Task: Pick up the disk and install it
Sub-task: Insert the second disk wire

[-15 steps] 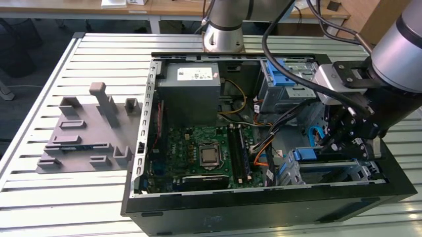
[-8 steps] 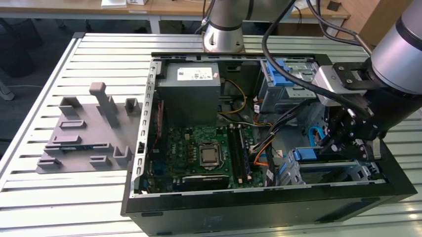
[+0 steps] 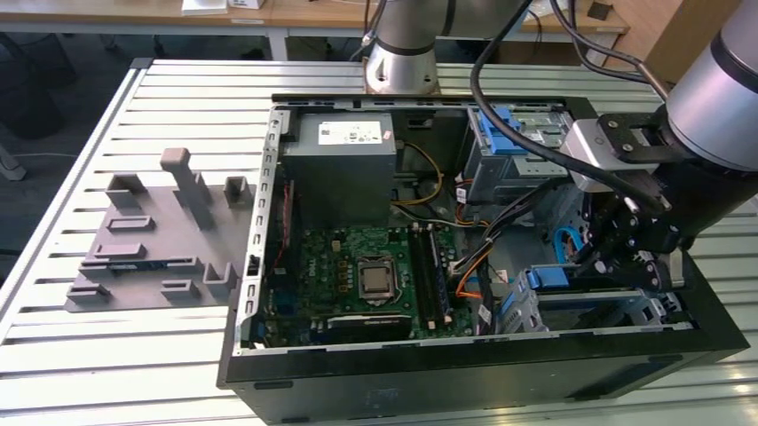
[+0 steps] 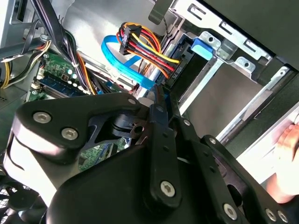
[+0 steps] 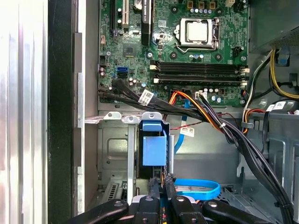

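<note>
The disk (image 3: 556, 278) sits edge-up in the lower drive cage (image 3: 645, 311) of the open computer case, its blue carrier tab facing the motherboard. In the first wrist view the disk (image 5: 154, 149) fills a slot of the cage (image 5: 117, 144). My gripper (image 5: 161, 187) is right behind its rear end, fingers drawn together. In the second wrist view the gripper (image 4: 160, 100) meets the dark end of the disk (image 4: 184, 70), beside the cage wall (image 4: 233, 88). In the exterior view the gripper (image 3: 606, 262) hangs inside the case above the cage.
A blue data cable (image 5: 196, 186) and a bundle of power wires (image 4: 145, 46) lie close to the fingers. The motherboard (image 3: 367, 275), the power-supply box (image 3: 343, 155) and an upper cage (image 3: 516, 138) fill the case. A grey fixture (image 3: 154, 248) lies on the table. A hand (image 4: 286, 158) rests outside the case.
</note>
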Tool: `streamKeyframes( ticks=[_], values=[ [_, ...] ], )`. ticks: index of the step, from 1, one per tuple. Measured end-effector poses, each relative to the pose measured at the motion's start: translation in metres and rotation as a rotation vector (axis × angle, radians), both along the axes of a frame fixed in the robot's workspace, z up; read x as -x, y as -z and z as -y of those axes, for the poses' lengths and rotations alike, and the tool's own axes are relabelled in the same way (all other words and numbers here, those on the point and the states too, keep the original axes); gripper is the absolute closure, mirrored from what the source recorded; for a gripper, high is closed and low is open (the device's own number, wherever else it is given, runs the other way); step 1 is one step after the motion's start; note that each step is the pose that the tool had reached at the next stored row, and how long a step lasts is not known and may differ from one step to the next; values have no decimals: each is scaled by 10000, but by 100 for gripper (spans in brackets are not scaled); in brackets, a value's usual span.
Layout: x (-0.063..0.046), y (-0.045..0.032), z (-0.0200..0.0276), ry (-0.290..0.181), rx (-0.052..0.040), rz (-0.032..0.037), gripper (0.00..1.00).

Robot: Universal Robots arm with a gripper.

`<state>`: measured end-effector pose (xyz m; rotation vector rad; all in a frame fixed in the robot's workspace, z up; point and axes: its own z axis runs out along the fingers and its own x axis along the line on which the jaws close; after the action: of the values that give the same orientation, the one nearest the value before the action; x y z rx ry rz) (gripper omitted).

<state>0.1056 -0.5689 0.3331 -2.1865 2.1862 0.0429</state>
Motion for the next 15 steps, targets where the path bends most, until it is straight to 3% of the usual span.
streamKeyframes(
  ticks=[7, 11, 15],
  values=[
    [-1, -23, 1, 0, -88, -1, 84],
    [-1, -24, 7, 0, -310, -1, 84],
    [-1, -22, 24, 0, -344, -1, 84]
  ],
)
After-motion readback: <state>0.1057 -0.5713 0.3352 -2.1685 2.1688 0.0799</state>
